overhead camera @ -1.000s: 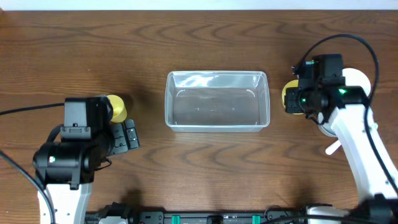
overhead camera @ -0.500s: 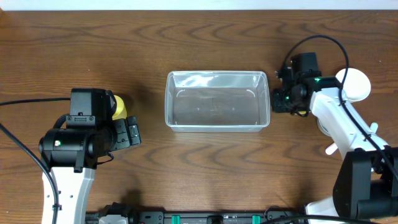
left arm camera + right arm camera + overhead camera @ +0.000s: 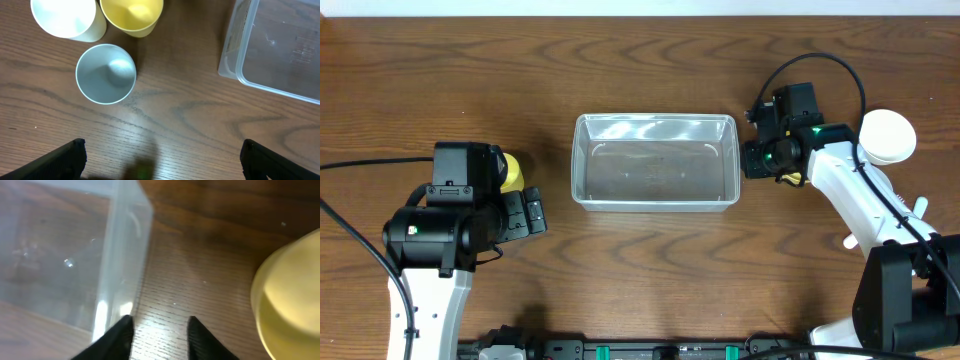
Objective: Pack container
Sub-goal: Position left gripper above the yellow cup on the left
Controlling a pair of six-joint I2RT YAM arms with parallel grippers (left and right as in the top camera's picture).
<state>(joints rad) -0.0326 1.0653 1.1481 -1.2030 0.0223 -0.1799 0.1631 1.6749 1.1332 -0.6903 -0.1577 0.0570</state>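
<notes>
One clear plastic container [image 3: 655, 165] sat mid-table [image 3: 650, 60]. The right gripper [image 3: 159, 330] stood just beside its right wall, fingers slightly parted and gripping nothing. One yellow bowl [image 3: 290, 300] and one white bowl [image 3: 887, 135] lay near it. The left gripper [image 3: 162, 160] was spread wide, unladen, near three cups: one white cup [image 3: 65, 20], one yellow cup [image 3: 132, 12] and one pale blue cup [image 3: 106, 74].

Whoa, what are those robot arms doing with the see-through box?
Two robot arms are setting up to pack the clear container, which is empty right now. The right gripper sits low at its right end, one finger close beside the wall, holding nothing. The left gripper hovers wide open over the table near a white cup, a yellow cup and a pale blue cup. Nothing is packed yet.
</notes>
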